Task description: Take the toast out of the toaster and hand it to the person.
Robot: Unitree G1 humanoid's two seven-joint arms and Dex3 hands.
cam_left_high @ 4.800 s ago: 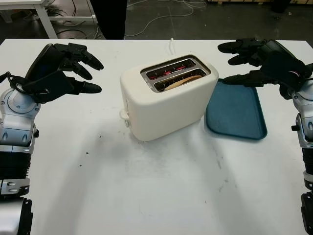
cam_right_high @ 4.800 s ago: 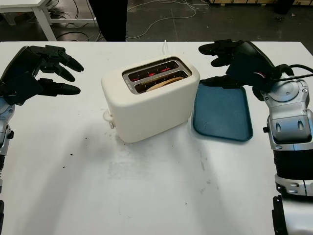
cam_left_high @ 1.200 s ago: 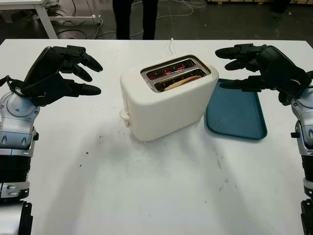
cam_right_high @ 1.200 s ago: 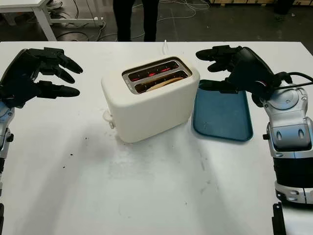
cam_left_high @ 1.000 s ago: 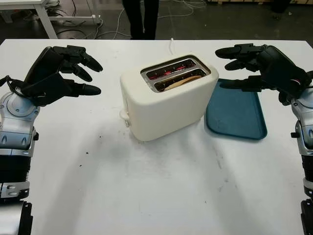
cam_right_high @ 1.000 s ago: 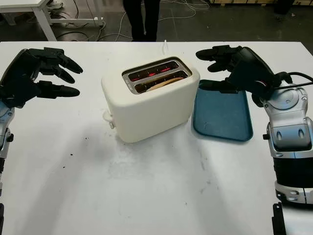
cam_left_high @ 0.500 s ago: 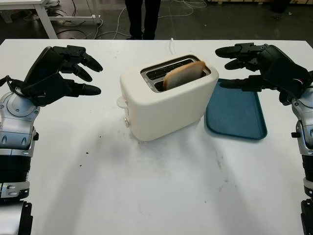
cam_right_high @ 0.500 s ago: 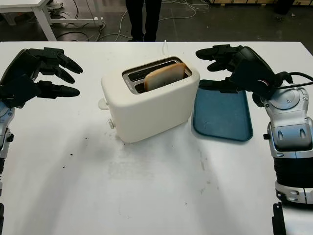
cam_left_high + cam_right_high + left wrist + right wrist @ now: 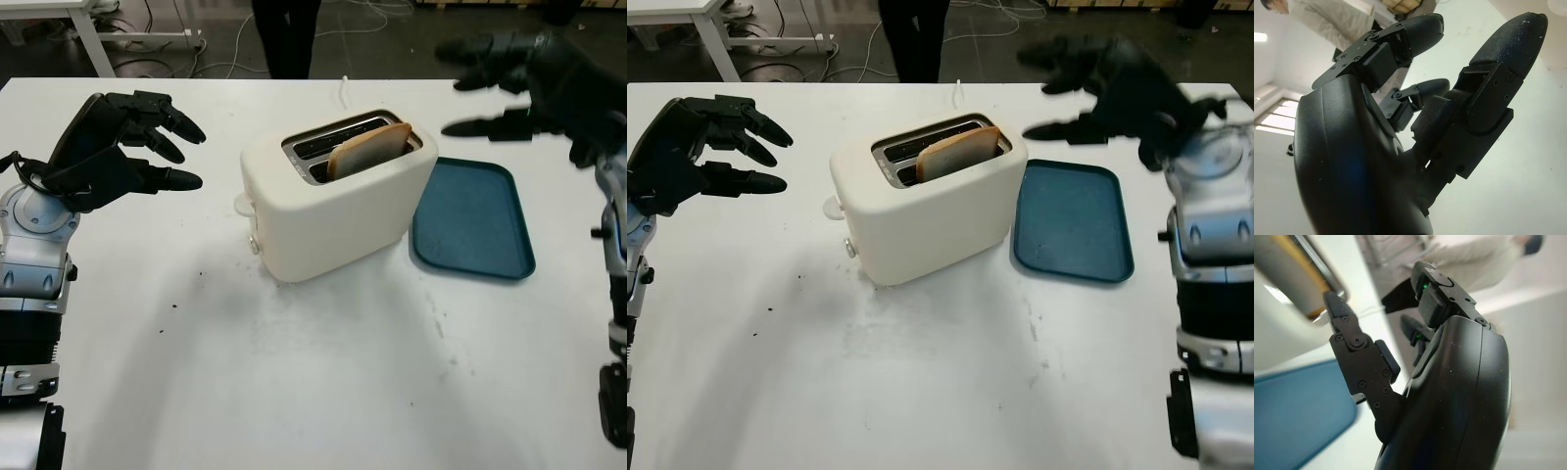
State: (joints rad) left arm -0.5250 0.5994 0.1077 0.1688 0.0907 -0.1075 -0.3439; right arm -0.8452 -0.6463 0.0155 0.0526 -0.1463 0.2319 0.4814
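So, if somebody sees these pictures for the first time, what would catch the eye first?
Probably the cream toaster in the middle of the white table, with a browned slice of toast standing up out of its near slot. A blue tray lies just to its right. The left robot hand and right robot hand hang open above the table on either side.

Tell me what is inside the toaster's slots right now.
One slice of toast stands tilted in the near slot of the toaster, its upper part sticking out. The far slot looks empty from above. The slice's lower part and the slot bottoms are hidden by the toaster's walls.
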